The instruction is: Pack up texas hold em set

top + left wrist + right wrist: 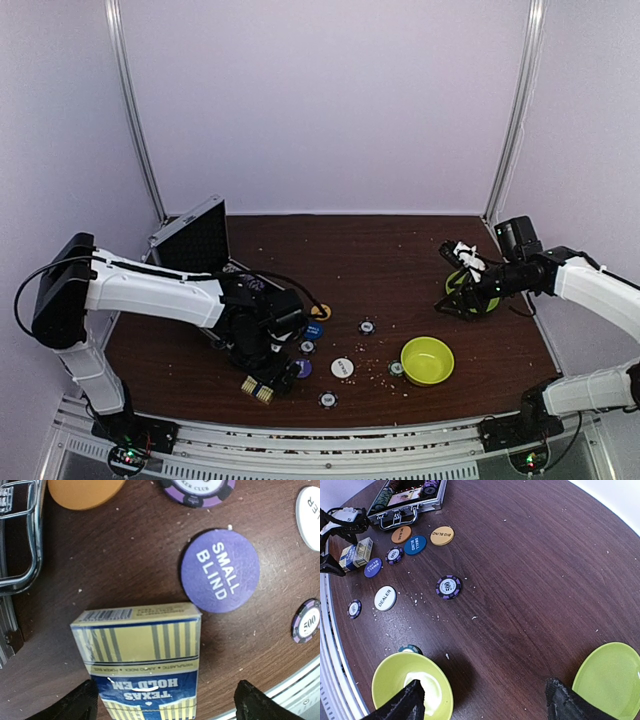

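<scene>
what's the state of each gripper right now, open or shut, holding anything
Left gripper: open, one finger on each side of the card deck, not clamped on it.
Right gripper: open, holding nothing.

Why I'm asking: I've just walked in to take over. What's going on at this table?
A poker set is partway packed. The left gripper hangs open over the Texas Hold'em card deck, fingers either side, not yet closed on it. The silver case stands open at the back left. The small blind button, the dealer button and several chips lie loose on the table. The right gripper hangs open and empty near the lime-green bowl and plate.
</scene>
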